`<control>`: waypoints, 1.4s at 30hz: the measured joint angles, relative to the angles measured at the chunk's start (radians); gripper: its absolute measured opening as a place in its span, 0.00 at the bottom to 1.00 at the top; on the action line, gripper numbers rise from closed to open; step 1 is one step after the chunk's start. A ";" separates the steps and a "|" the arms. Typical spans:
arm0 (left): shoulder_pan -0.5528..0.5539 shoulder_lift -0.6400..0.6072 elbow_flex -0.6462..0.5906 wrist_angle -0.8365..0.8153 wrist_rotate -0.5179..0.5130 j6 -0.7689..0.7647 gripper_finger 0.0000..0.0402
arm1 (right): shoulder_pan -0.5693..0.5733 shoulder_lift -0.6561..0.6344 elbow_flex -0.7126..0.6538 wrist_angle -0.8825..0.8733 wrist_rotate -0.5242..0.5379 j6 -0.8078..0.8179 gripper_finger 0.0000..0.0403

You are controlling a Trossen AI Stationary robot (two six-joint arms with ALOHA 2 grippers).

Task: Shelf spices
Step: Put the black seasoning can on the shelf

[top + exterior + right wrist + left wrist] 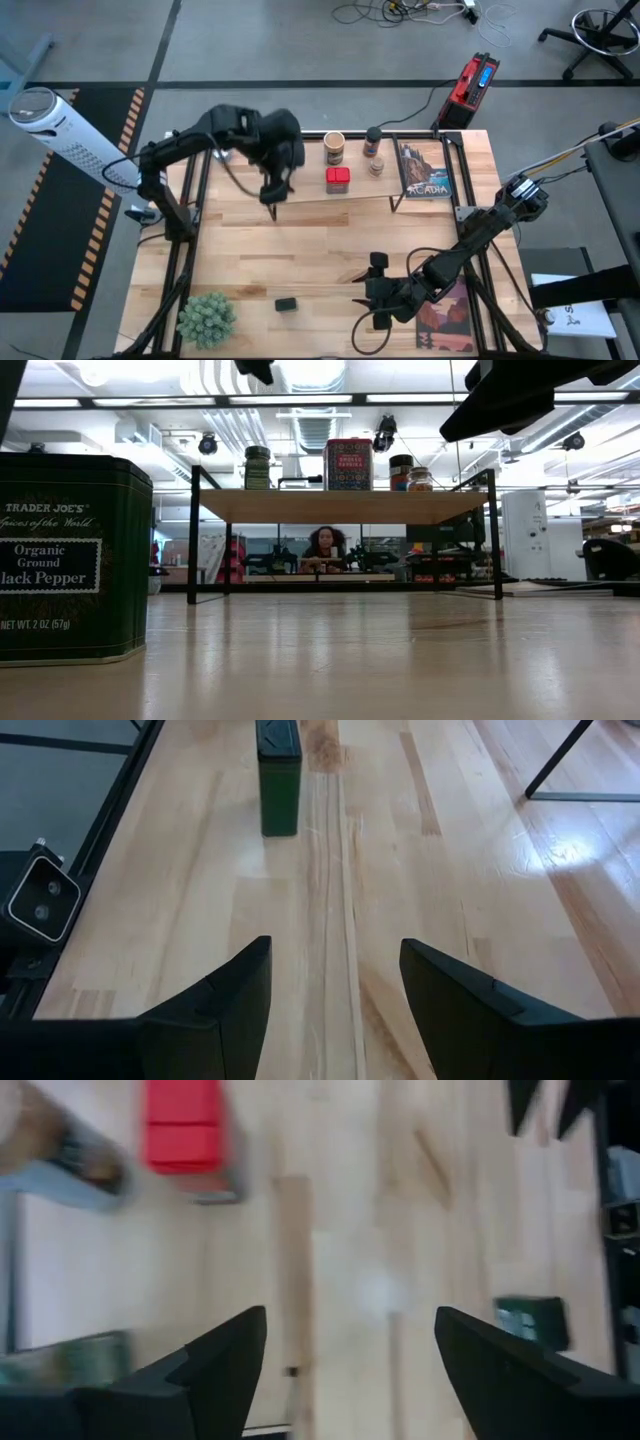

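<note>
Right hand hangs low near the front edge of the surface, right of centre, fingers parted about halfway and holding nothing; its wrist view looks straight along the boards at the dark square tin. That tin, labelled black pepper, stands upright on the bare surface toward the front edge, left of the right hand and well apart from it, its narrow face turned to the fingers, with nothing between the two. Left hand hovers over the front lip of the shelf on its left part, fingers wide and empty; judged the farther of the two from the tin. Shelf runs along the back edge of the surface and already carries a green-lidded jar, red square tin, tan cylinder and dark-lidded brown jar; a book titled Acadia lies at its right end. Fuzzy green plant ball sits at the front left corner, a second book at the front right, under the right arm. Judgement: the left hand is to take the tin; the carry to the shelf crosses open surface, the shelf's black uprights being the obstruction to mind.
</note>
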 joint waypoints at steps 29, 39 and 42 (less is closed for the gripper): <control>-0.619 0.001 -0.520 0.490 -0.120 -0.581 0.59 | -0.001 0.000 -0.013 -0.016 0.113 -0.026 0.49; -0.671 0.001 -0.656 0.656 -0.108 -0.665 0.59 | -0.001 -0.002 -0.013 -0.019 0.127 -0.026 0.49; -0.676 0.001 -0.686 0.673 -0.108 -0.692 0.61 | -0.001 -0.002 -0.013 -0.021 0.127 -0.025 0.49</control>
